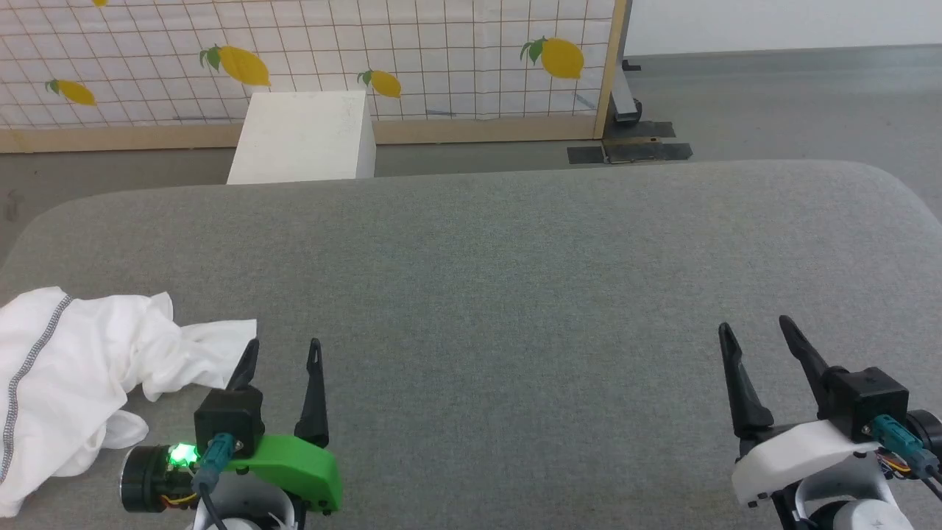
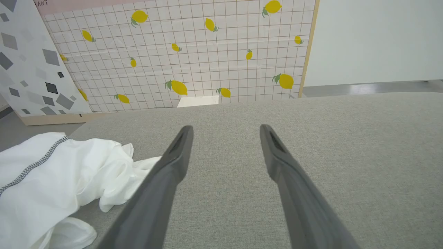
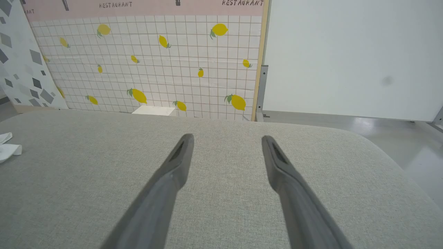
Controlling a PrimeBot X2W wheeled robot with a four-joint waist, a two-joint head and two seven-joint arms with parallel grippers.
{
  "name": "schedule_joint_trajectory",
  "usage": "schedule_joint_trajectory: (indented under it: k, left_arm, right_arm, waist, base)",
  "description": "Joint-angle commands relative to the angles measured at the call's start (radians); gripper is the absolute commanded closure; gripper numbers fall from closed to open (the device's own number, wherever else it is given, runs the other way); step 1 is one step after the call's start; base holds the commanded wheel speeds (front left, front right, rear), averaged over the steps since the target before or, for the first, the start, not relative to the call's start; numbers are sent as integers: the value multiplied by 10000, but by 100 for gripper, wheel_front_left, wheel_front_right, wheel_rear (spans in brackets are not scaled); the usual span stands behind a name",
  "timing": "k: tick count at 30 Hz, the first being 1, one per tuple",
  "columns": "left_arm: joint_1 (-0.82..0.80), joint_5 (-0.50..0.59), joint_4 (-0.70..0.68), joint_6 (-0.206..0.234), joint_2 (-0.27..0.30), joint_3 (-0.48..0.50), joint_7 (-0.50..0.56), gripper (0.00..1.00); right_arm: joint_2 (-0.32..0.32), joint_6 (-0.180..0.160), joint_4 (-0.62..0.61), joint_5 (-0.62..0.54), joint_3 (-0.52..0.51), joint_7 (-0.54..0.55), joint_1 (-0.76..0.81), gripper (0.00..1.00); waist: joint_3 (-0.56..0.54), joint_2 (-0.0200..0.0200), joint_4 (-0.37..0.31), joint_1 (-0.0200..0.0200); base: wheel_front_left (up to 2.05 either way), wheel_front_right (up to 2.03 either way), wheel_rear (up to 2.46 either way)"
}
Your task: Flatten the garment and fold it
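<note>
1. Garment: thin white cloth, soft & wrinkled, lay bunched in a heap at the near-left part of the grey pad.
2. Narrow grey-and-white stitched trim curved down the heap's left side.
3. Pad: grey woven fabric w/ fine grain, flat top, rounded corners.
4. Left gripper: two long dark tapered fingers, jaws wide, nothing btwn them. One finger was just beside a loose flap of the garment; couldn't tell if touching.
5. Right gripper: same shape, jaws wide, empty, over bare pad, well apart from the garment.
6. Behind the pad: matte white box, square-edged, in front of a grid panel w/ yellow lemons.
</note>
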Motion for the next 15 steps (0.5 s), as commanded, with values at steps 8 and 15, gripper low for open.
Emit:
schedule_joint_trajectory:
  k: [8,15]
  left_arm:
    - [144,14,-122,183,-1,-106,-241,0]
    - [196,5,-151,276,11,-184,-387,0]
  right_arm:
    - [6,-4,-36,81,-247,-266,19,0]
    - [8,-5,-51,38,-273,-413,48,0]
  waist:
    - [34,0,148,0]
    - [13,0,382,0]
  base:
    - [0,0,0]
    - [0,0,0]
